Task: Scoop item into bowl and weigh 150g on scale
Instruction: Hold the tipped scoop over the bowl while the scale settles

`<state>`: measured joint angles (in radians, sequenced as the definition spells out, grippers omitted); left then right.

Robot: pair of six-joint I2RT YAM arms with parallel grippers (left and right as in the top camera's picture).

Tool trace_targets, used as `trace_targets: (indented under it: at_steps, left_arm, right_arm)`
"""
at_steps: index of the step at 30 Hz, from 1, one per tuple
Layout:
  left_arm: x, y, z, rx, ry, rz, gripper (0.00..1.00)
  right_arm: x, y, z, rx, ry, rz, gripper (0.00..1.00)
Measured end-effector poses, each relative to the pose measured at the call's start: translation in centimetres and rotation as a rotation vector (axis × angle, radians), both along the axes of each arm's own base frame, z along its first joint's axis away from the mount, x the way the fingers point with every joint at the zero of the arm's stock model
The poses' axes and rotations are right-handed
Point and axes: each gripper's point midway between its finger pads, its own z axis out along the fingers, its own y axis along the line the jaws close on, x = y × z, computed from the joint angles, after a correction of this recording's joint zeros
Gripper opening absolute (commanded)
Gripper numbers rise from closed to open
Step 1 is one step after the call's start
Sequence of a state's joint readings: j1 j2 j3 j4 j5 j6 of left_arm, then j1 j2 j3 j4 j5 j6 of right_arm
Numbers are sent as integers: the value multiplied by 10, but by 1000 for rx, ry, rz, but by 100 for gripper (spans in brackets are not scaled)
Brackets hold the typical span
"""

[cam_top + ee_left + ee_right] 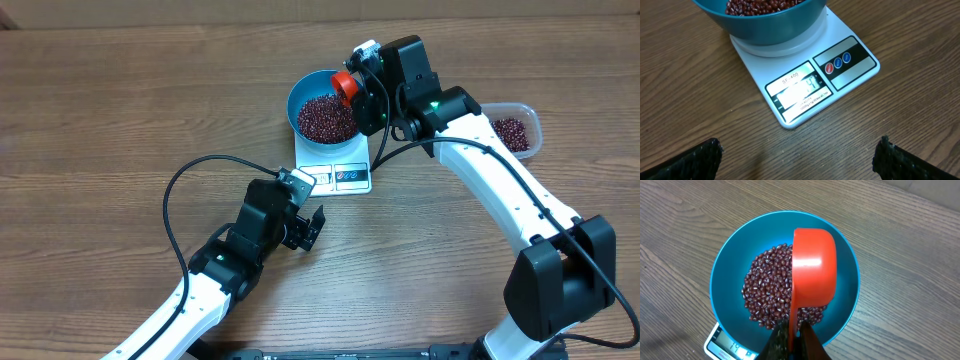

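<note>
Gripped by the right gripper (pixel 792 337), a scoop (pixel 812 265) was tipped, apparently pouring, over the bowl's (pixel 722 280) beans (pixel 765 290); the left gripper (pixel 797 160) was held wide. Next, the scale (pixel 850 80) readout was to be checked.

"sf-400" on the scale (pixel 805 85)

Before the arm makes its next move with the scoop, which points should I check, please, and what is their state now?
1. The bowl sits on the scale: ok.
2. The right pincer is shut on the red scoop handle: ok.
3. The red scoop is above the bowl, over the beans: ok.
4. The display shows the target weight: cannot tell, digits washed out.
5. The left pincer is open, apart from the scale: ok.
</note>
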<state>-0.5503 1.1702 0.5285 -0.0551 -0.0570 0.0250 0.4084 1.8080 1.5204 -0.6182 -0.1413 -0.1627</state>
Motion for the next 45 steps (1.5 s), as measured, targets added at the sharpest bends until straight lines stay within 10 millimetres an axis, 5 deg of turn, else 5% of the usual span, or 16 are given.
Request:
trace_targets:
  at_steps: [45]
  left_arm:
    - [0,0,0,0,0,0,100]
  right_arm:
    - [0,0,0,-58,-44,81,4]
